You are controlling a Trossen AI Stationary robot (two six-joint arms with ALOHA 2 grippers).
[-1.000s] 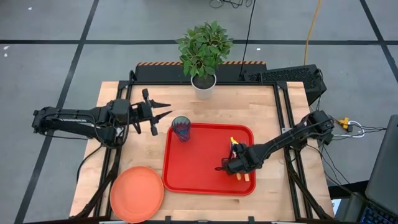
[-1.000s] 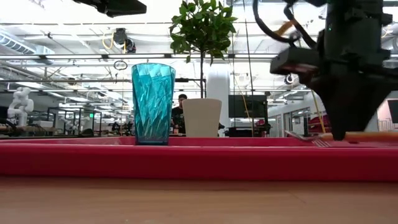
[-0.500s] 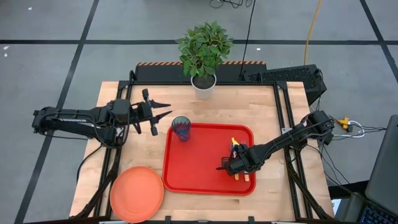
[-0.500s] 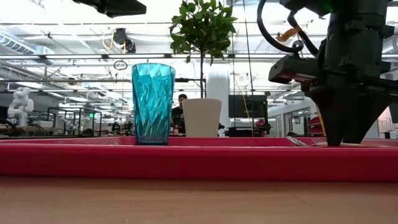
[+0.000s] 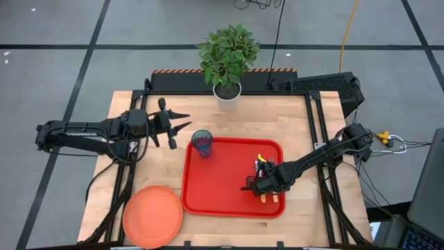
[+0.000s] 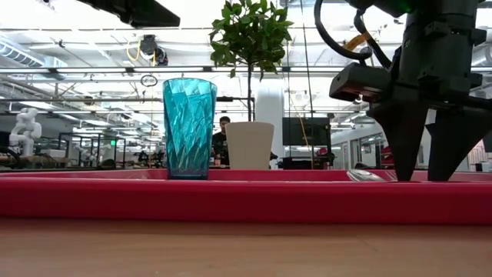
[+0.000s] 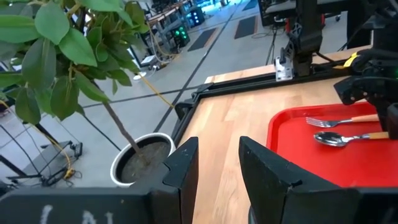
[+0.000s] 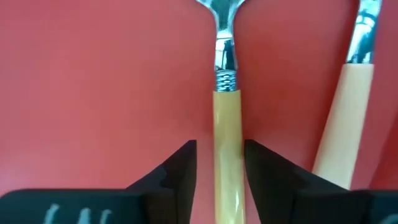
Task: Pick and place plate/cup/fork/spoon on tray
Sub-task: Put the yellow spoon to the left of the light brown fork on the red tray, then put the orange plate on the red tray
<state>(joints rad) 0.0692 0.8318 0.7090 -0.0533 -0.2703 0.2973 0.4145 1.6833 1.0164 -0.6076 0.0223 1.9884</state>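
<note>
Down at the near right corner of the large bright red rectangular plastic tray [image 5: 222,182], my right gripper [image 8: 219,163] stands with its fingers parted on either side of an orange handle, gripping nothing. That handle belongs to one of two slim silver-and-orange utensils; I cannot tell from my right wrist which. From my left wrist, the slim orange-handled fork [image 7: 339,120] and the slim orange-handled spoon [image 7: 345,137] lie side by side on the tray floor. My left gripper [image 5: 177,123] hovers above the wooden surface [image 5: 270,118], beside the small teal-blue translucent tumbler [image 5: 202,144], fingers apart and empty. This cup stands upright in the tray's far left corner. Off the tray, the round flat orange-salmon plastic plate [image 5: 152,216] rests at the surface's near left corner.
</note>
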